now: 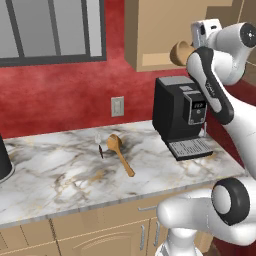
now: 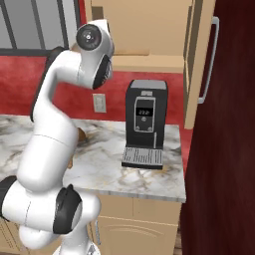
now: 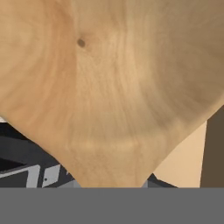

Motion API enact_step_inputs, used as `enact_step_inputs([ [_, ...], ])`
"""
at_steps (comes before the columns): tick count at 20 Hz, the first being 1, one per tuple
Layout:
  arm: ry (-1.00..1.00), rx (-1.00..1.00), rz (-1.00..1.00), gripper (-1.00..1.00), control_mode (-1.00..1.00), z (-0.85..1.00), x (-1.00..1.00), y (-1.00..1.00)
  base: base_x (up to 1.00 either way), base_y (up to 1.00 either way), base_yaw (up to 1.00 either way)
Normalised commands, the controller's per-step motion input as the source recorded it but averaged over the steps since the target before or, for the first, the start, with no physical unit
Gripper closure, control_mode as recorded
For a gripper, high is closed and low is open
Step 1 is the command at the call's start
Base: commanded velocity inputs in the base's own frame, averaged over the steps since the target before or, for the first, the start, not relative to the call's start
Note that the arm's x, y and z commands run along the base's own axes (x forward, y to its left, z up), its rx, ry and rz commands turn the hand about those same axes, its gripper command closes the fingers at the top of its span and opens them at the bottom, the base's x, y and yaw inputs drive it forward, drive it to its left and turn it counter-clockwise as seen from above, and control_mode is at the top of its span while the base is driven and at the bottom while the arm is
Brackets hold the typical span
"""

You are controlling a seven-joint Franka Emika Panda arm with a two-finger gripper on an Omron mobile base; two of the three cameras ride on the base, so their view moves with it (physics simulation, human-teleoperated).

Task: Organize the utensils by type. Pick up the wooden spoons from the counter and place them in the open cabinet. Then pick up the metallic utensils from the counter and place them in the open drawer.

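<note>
My gripper [image 1: 190, 50] is raised high in front of the open cabinet [image 1: 150, 35], shut on a wooden spoon [image 1: 179, 52] whose tan bowl sticks out to the left of the hand. That spoon's bowl [image 3: 109, 87] sits so close in the hand view that it hides the fingertips. A second wooden spoon [image 1: 120, 153] lies on the counter [image 1: 60, 175], bowl toward the wall. Just left of it lies a small metallic utensil with a silvery head and a dark handle [image 1: 101, 151].
A black coffee machine [image 1: 180, 117] stands on the counter under the cabinet, also seen from the right [image 2: 144, 122]. The cabinet door [image 2: 199, 64] hangs open toward me. A dark round object [image 1: 4, 160] sits at the counter's left edge. A wall socket [image 1: 117, 106] is on the red wall.
</note>
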Motion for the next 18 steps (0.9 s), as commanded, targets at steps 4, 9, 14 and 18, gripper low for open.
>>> enact_step_inputs([
  [4, 0.0, -0.02, 0.07, 1.0, -1.0, -0.03, 0.44, 0.0, 0.0, 0.0, 0.0],
  [9, 0.01, -0.05, 0.0, 1.0, -1.0, 0.0, 0.47, 0.0, 0.0, 0.0, 0.0],
  [14, 0.01, -0.06, 0.0, 1.0, -1.0, -0.01, 0.44, -0.02, 0.0, 0.0, 0.0],
  [18, 0.07, -0.02, 0.0, 1.0, -1.0, -0.11, 0.4, -0.07, 0.0, 0.0, 0.0],
])
